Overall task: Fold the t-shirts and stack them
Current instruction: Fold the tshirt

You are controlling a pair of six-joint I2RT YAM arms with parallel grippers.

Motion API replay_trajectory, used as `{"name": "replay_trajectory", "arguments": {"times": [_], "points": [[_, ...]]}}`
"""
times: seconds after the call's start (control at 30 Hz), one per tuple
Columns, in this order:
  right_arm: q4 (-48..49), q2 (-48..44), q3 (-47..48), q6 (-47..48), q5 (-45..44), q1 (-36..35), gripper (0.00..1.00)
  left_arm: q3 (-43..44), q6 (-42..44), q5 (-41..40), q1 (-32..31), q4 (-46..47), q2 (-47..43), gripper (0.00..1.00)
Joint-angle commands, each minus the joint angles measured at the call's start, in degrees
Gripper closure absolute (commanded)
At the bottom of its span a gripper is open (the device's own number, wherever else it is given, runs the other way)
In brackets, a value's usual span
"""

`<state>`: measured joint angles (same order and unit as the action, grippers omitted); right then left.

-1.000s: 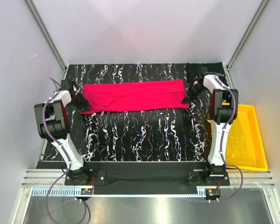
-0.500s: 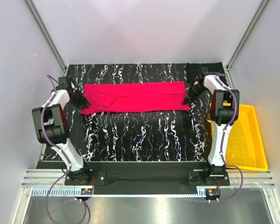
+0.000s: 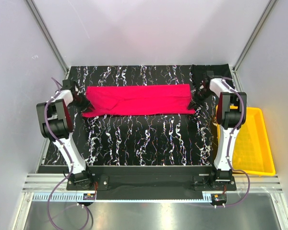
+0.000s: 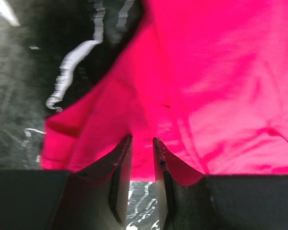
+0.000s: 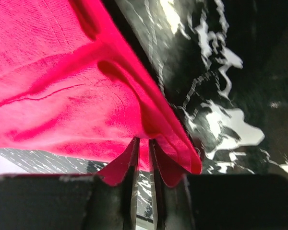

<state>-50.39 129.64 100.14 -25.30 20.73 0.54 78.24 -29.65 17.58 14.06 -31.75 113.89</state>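
The red t-shirt (image 3: pixel 139 98) lies as a long folded band across the far half of the black veined table (image 3: pixel 144 139). My left gripper (image 3: pixel 79 99) is at its left end, jaws narrow with the cloth's edge (image 4: pixel 206 72) caught between the tips (image 4: pixel 142 140). My right gripper (image 3: pixel 197 97) is at the right end, and its jaws (image 5: pixel 143 140) are nearly together on a fold of the red cloth (image 5: pixel 62 72). In both wrist views the table shows beneath the pinched edge. The black t-shirt (image 3: pixel 200 72) lies flat in the back right corner, behind the right gripper.
A yellow plastic tray (image 3: pixel 252 143) stands off the table's right edge, beside the right arm. Grey walls and metal frame posts close in the back and both sides. Both arm bases are bolted at the near edge.
The left arm has swung its elbow back and the left gripper has shifted slightly toward the far side. The red t-shirt and the right gripper have barely moved.
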Motion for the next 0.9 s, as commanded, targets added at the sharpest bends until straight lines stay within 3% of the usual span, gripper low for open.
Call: {"name": "replay_trajectory", "arguments": {"times": [0.0,0.4,0.6,0.87], "points": [[-0.7,-4.1,-2.4,1.5,-2.1,-0.2,0.8,-0.2,1.9,-1.5,1.6,0.2,0.0,0.71],[-0.7,-6.2,-4.3,5.2,-7.1,-0.1,0.76,0.4,6.1,-3.0,2.1,-3.1,-3.3,0.69],[-3.3,-8.4,0.2,4.5,-6.0,-0.2,0.73,0.7,4.3,-0.4,-0.2,-3.5,-8.4,0.69],[-3.8,-8.7,-1.3,3.0,-3.7,-0.2,0.73,0.4,2.3,2.0,-4.7,-3.5,-11.0,0.68]]}}
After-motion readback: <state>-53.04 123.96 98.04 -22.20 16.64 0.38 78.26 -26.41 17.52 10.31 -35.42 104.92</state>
